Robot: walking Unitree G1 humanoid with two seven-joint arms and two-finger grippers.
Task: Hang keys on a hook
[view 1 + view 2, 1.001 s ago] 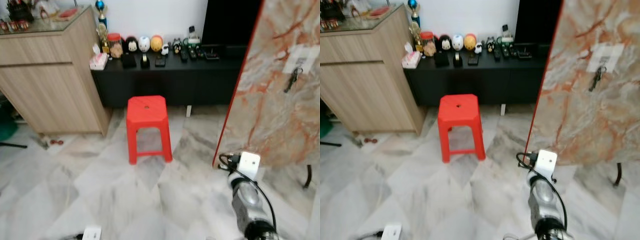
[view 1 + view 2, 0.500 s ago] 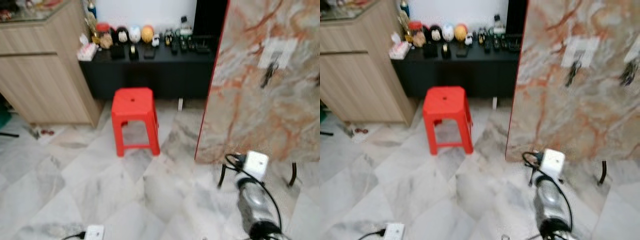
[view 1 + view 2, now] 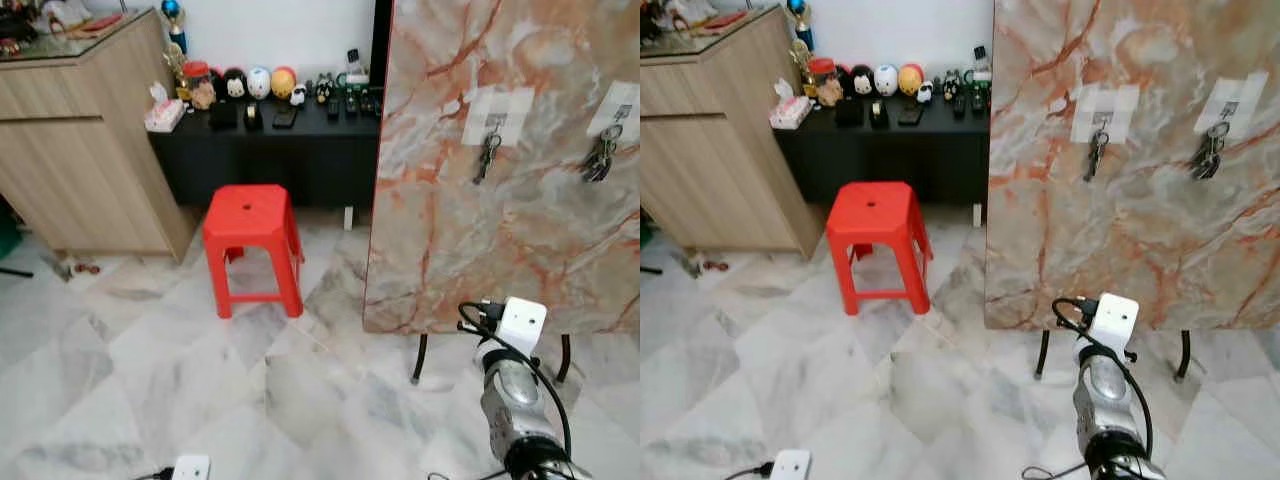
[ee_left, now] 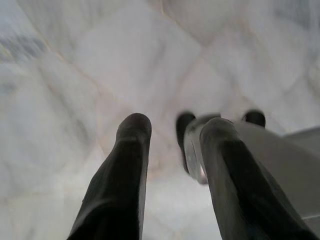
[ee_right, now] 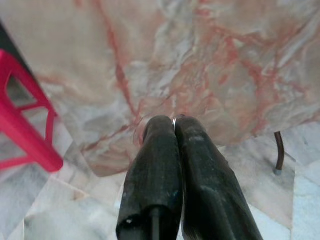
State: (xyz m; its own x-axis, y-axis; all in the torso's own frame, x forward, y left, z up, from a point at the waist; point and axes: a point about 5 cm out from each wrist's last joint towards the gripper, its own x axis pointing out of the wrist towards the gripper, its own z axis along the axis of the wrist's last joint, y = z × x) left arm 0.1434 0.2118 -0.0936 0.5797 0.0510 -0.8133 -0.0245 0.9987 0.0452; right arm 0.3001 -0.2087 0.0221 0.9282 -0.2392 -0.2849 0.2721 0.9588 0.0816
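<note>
**Keys on the board hooks, right tool pressed shut below**

Two key bunches (image 3: 487, 156) (image 3: 600, 160) hang on hooks (image 3: 495, 118) high on the marble board (image 3: 450, 250), up and far from the right tool (image 5: 173, 131). Its fingers are pressed together on a thin metal ring (image 5: 174, 120). The right arm (image 3: 515, 410) points at the board's foot. The left tool (image 4: 172, 132) is spread wide over the floor (image 3: 150, 380). A red stool (image 3: 250, 245) stands left.

Stool (image 3: 251, 215) stands left of marble board (image 3: 520, 230); two key bunches (image 3: 487, 155) (image 3: 600, 160) hang on board; low cabinet (image 3: 290, 150) behind stool.
</note>
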